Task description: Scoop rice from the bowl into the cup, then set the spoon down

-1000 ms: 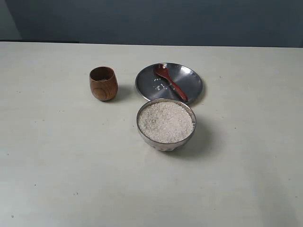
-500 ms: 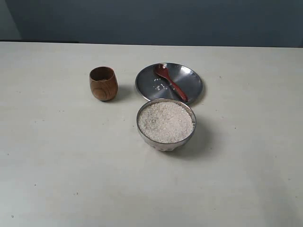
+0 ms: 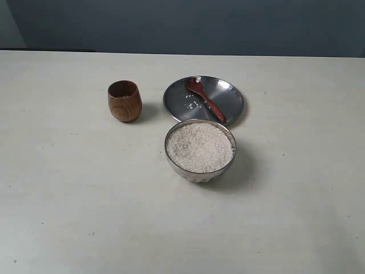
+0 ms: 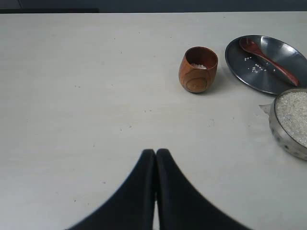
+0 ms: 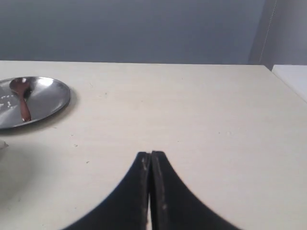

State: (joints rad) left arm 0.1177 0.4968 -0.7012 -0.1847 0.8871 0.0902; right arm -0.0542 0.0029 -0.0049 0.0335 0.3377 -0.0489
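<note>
On the plate (image 3: 229, 95), at 12 o'clock from the bowl (image 3: 197, 173) of rice (image 3: 199, 147): spoon (image 3: 205, 100), long axis 11-to-5 in the exterior view, scoop at the 11 end, handle tip toward the bowl. A few grains sit in the cup (image 3: 124, 101), at 10 o'clock from the bowl. Left end effector (image 4: 155, 154) and right end effector (image 5: 150, 155) both pinched closed, empty, well clear of everything. Plate sits right of centre, so the right arm looks nearer for the handle.

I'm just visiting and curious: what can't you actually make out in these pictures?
- Exterior view: how full the cup is; its own wall hides the inside.
- Left wrist view: the bowl is cut off by the picture's edge.
- Right wrist view: the plate is cut off by the edge, and the cup is out of frame.
</note>
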